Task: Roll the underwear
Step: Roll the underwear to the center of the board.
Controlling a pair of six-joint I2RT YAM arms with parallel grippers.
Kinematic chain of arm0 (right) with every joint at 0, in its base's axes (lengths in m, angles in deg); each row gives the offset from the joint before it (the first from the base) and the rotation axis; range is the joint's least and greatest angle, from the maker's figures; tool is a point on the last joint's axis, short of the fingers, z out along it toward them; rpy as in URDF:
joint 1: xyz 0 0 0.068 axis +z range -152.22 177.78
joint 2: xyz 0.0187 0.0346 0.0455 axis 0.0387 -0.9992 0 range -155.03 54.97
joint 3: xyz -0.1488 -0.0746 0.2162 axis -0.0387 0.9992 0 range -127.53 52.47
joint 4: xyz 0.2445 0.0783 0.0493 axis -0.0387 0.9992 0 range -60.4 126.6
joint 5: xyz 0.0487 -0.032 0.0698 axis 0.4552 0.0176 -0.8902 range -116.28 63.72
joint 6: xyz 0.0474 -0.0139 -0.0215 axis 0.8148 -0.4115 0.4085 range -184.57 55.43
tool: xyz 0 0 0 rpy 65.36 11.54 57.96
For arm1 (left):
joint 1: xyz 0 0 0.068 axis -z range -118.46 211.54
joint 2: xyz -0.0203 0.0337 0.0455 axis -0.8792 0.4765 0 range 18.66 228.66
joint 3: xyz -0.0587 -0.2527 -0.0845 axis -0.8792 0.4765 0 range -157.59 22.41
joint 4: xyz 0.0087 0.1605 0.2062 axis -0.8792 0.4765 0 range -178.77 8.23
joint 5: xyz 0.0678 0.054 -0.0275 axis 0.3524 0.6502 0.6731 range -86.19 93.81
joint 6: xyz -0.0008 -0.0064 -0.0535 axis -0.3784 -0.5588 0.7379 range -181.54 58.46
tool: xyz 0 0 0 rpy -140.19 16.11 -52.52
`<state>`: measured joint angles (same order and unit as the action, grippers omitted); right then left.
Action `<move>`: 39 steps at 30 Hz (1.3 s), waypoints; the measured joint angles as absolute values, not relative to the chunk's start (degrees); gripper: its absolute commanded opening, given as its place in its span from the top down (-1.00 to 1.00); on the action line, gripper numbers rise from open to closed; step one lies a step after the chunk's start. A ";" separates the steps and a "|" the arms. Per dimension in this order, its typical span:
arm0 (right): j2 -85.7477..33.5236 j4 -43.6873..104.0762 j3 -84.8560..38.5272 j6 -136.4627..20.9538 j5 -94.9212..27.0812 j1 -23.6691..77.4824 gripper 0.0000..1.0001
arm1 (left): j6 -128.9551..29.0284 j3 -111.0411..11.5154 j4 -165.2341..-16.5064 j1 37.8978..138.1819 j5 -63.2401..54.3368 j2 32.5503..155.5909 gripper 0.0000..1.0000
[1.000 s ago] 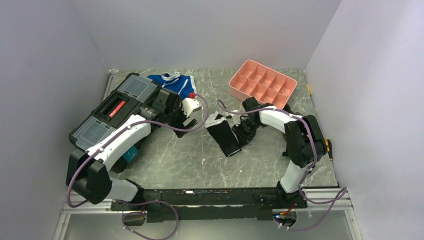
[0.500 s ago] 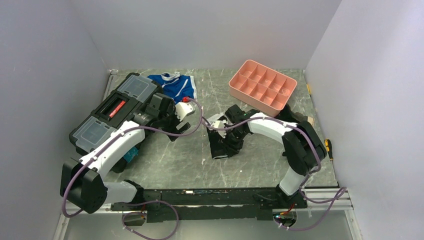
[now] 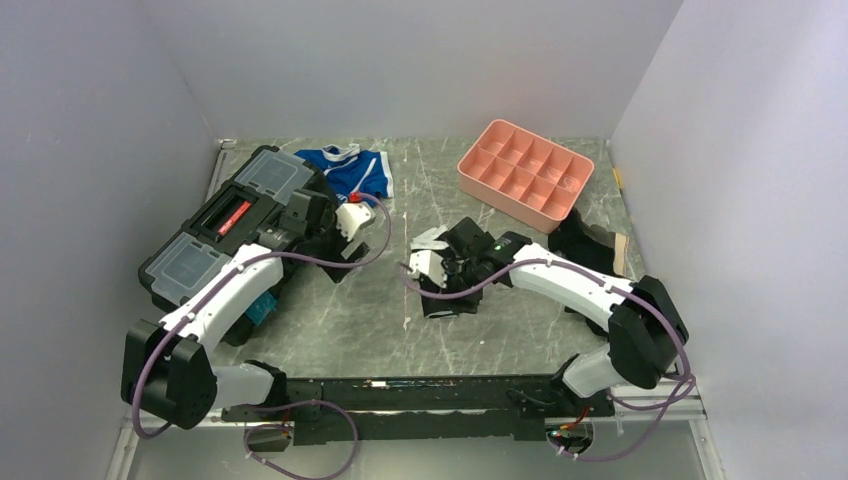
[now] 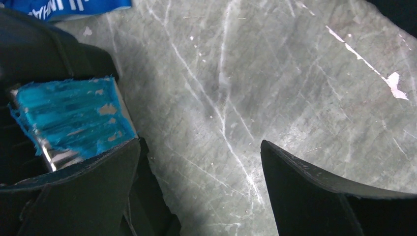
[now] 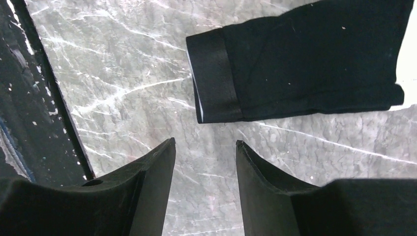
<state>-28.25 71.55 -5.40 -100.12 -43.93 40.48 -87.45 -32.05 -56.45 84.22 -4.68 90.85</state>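
Underwear point(image 5: 305, 59): lies flat at the centre of the marbled table point(image 5: 123, 88), folded into a narrow black strip. Its hemmed end is just beyond the right gripper point(image 5: 204, 147), whose jaws stand moderately apart and empty.

Left gripper point(image 4: 197, 147): gapes wide, empty, beside the toolbox point(image 3: 230, 215) at left.

Assessment: the fabric is light, limp and layered, so it is liable to slip or unfold. Best purchase is the doubled hem end, pinching all layers.

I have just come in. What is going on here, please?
A two-arm robot is meant to roll the black underwear. It lies folded flat on the table and does not look rolled yet. The right gripper hovers open and empty just short of its hemmed end. The left gripper is also open and empty, off by the black toolbox.
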 measured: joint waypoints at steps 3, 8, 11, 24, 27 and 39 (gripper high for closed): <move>-28.30 71.16 -5.40 -101.08 -41.13 43.41 -0.09 | -86.69 -32.05 -56.39 81.29 -6.32 90.72 -0.99; -29.45 69.15 -5.33 -102.37 -37.13 47.36 -0.26 | -85.33 -32.75 -55.18 76.24 -8.64 90.72 -0.99; -31.55 67.05 -4.70 -103.03 -34.95 49.33 -0.32 | -84.77 -33.01 -54.20 74.99 -9.73 90.74 -0.99; -35.88 60.43 0.48 -104.25 -28.21 52.96 -0.27 | -84.72 -33.12 -53.33 73.42 -11.63 90.85 -0.99; -36.32 58.85 1.62 -104.25 -26.79 53.09 -0.22 | -84.63 -33.30 -53.19 73.35 -11.92 91.00 -0.99; -36.73 54.33 2.84 -105.10 -23.12 53.44 0.23 | -84.61 -34.24 -52.23 73.09 -12.86 91.66 -0.99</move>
